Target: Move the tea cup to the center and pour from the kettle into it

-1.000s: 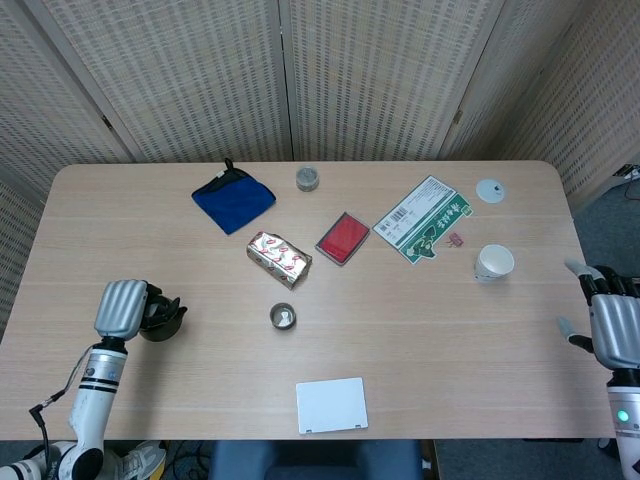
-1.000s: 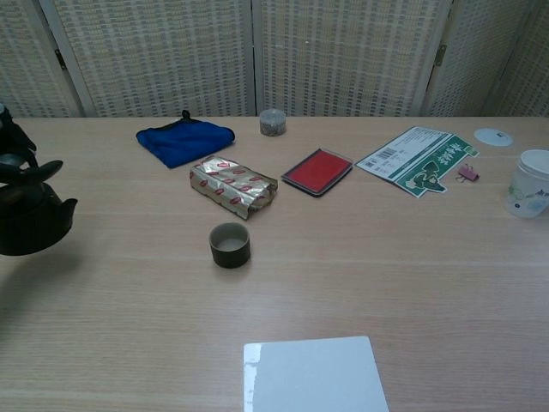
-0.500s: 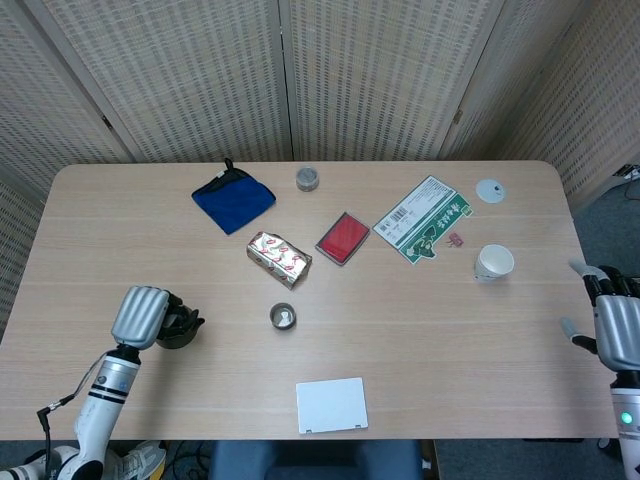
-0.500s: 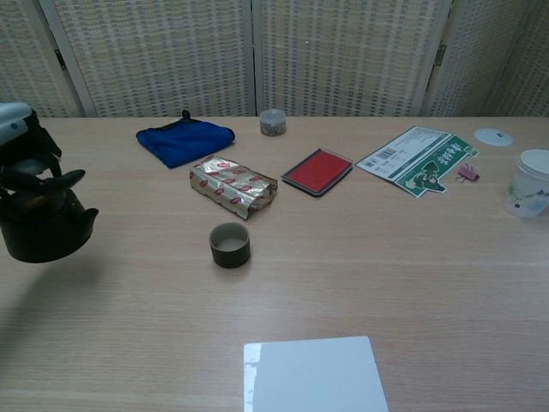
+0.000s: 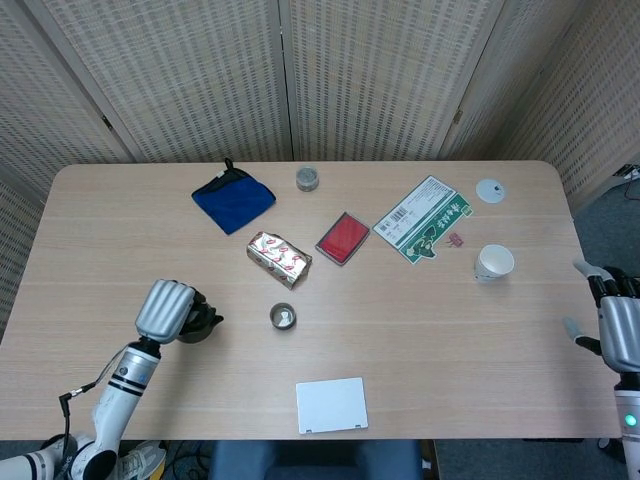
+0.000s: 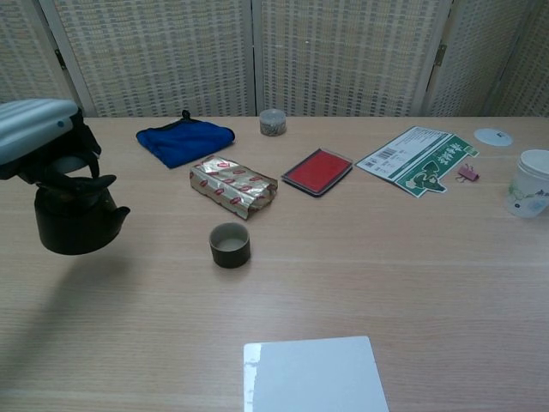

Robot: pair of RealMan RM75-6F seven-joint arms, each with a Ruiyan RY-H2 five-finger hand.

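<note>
The small dark tea cup [image 5: 283,317] [image 6: 230,245] stands upright near the table's middle, in front of the foil packet. My left hand [image 5: 166,307] [image 6: 39,140] grips the handle of the black kettle [image 5: 199,322] [image 6: 75,220] and holds it above the table, left of the cup, spout pointing toward the cup. A clear gap separates kettle and cup. My right hand [image 5: 614,325] hangs at the table's right edge with fingers spread, holding nothing; the chest view does not show it.
Behind the cup lie a foil packet [image 5: 279,259], a red pad [image 5: 343,238], a blue cloth [image 5: 233,196], a small jar [image 5: 307,179] and a green-white leaflet [image 5: 423,217]. A white paper cup [image 5: 493,263] stands at the right, a white card [image 5: 331,405] at the front edge.
My left hand has carried the kettle to the right, toward the tea cup. The cup has not moved. My right hand stays at the right edge, barely moving.
</note>
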